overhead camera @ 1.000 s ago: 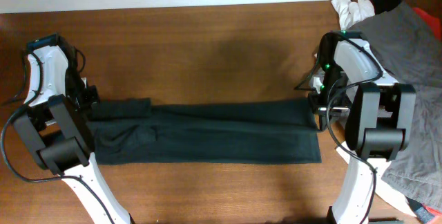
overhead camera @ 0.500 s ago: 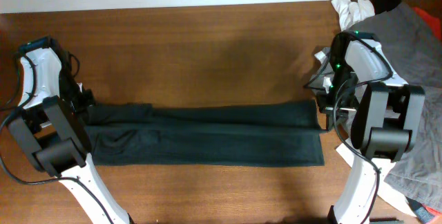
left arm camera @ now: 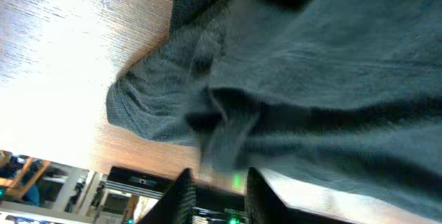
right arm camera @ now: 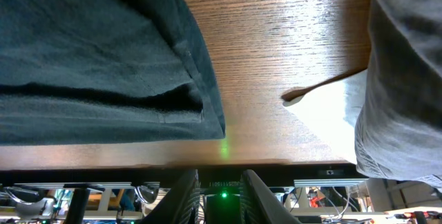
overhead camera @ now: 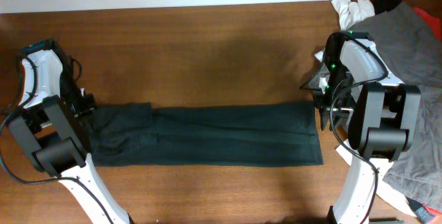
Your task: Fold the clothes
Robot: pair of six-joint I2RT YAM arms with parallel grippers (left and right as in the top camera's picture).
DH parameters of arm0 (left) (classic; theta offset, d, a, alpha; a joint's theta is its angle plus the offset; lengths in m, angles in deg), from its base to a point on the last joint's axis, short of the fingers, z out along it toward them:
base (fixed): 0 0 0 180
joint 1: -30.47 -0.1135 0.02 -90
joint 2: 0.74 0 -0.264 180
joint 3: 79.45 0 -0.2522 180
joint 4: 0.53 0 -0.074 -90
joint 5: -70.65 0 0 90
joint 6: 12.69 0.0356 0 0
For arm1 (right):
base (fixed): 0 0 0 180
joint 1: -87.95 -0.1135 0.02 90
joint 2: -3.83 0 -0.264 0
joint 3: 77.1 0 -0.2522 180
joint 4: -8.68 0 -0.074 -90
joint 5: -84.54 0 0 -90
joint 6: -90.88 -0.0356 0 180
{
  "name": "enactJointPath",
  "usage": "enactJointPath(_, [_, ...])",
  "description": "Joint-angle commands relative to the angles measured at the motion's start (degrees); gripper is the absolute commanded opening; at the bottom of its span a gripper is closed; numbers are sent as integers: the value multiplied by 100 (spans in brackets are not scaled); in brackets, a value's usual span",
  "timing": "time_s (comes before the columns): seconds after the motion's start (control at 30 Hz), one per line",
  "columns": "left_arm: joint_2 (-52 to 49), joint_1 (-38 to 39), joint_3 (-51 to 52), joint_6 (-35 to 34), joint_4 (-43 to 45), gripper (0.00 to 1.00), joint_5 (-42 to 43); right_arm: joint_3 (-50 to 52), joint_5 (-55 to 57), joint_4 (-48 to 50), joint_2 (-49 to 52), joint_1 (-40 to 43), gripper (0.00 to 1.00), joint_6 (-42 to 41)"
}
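Left pincer [left arm camera: 217, 191] stands slightly parted at one end of the black T-shirt [overhead camera: 207, 135], right pincer [right arm camera: 217, 186] parted and empty at the other. I reckon lengthwise folding's done: it's a flat band on the worktop [overhead camera: 207, 51]. Crosswise folds still to do.

No legible text, brand, label, number or sign in any view, black T-shirt [overhead camera: 207, 135] showing only plain dark fabric

Top-down overhead, close wrist views, shared T-shirt [overhead camera: 207, 135]
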Motion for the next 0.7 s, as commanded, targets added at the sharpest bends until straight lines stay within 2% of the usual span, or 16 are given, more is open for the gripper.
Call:
enactJointPath(0.0, [205,-46,28,-20,-31,30,20,57,90,-24,-221,-35,25,-15])
enactJointPath(0.17, [588,31,11,33,227,28,195,57,90,-22,-221,-35,25,-15])
enactJointPath(0.27, [1115,81,7,48,647,32,221,57,90,-22,-221,-35,27,-13])
enactJointPath(0.3, [1294,96,7,83,782,36,323,57,92,-20,-221,-35,29,-13])
enactJointPath(0.4, [1742,179,9,361,1150,37,1119,57,92,-4,-223,-35,30,-13])
enactJointPath(0.47, [1888,313,9,376,1292,37,1360,57,90,15,-223,-35,30,-13])
enactJointPath(0.67, [1818,990,278,361,1792,39,1357,57,90,28,-223,-35,30,-13])
